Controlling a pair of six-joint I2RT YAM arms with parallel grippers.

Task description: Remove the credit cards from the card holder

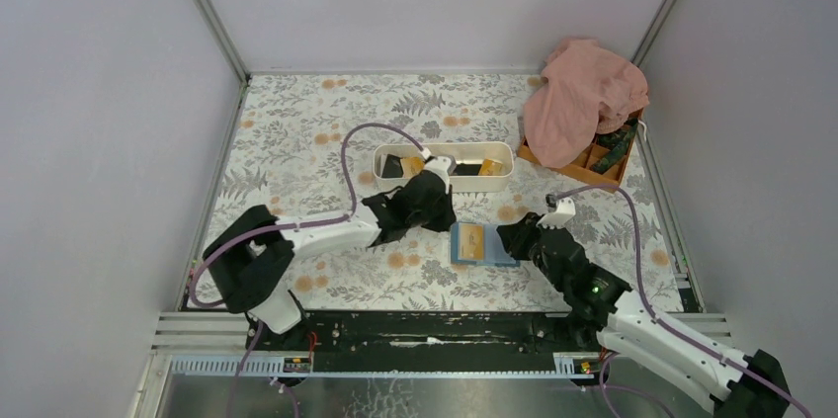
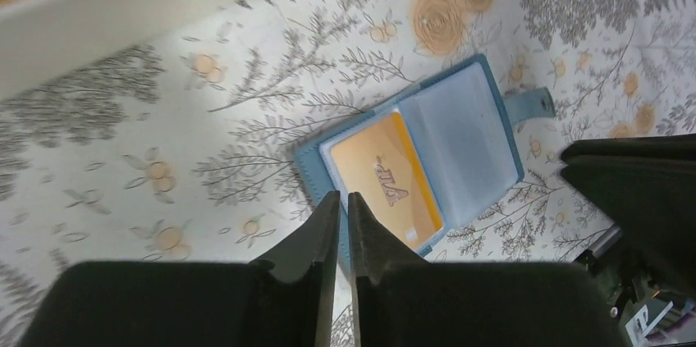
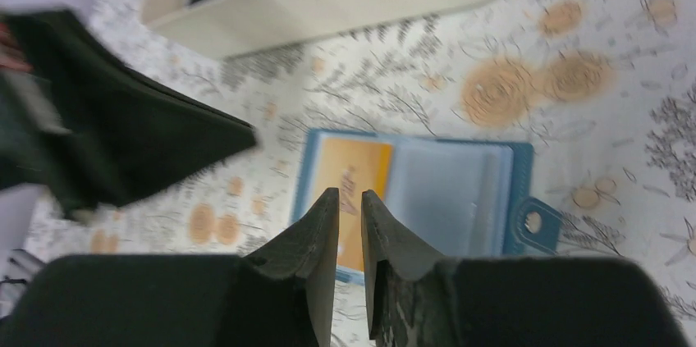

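Floral table [image 1: 316,122], card holder [image 1: 482,243] between left pincer [image 2: 343,195], pressed together, and right pincer [image 3: 350,193], slightly spread

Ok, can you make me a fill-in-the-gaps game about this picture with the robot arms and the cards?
1. The card holder lying open on the table is coloured ___.
2. In its pockets you can see just ___ card.
3. Other cards lie in a long tray coloured ___.
4. Draped over the orange box in the far corner is a cloth coloured ___.

Missing words: blue, one, white, pink.
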